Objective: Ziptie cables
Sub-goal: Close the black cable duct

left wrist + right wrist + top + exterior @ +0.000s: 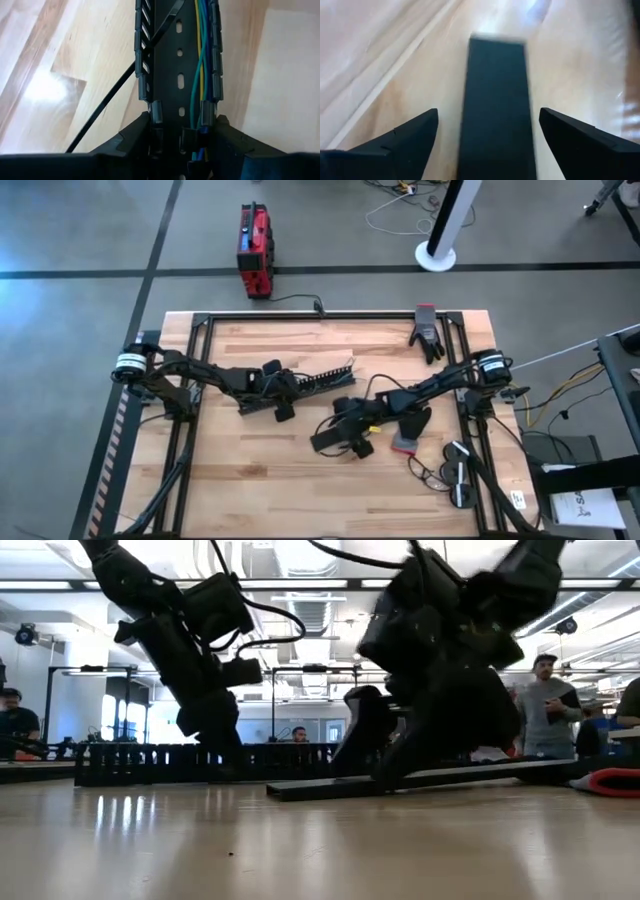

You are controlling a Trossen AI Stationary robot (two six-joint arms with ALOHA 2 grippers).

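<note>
**Left gripper clamps the slotted duct; right gripper stands wide over a flat bar**

Here the left gripper (182,137) has its dark fingers (131,137) pressed against both sides of a black slotted plastic cable duct (175,65), gripping its near end. Inside that duct lie the cables (199,65), thin green, yellow and bluish wires running along one wall. A thin black zip tie (112,102) leaves the duct's slotted side and slants across the pale wooden table (55,75).

Beside the duct, toward the table's middle, the right gripper (487,135) holds its fingers (402,137) wide apart, straddling a flat black rectangular bar (495,100) without touching it. From above, the duct (315,380) sits between both arms.
</note>
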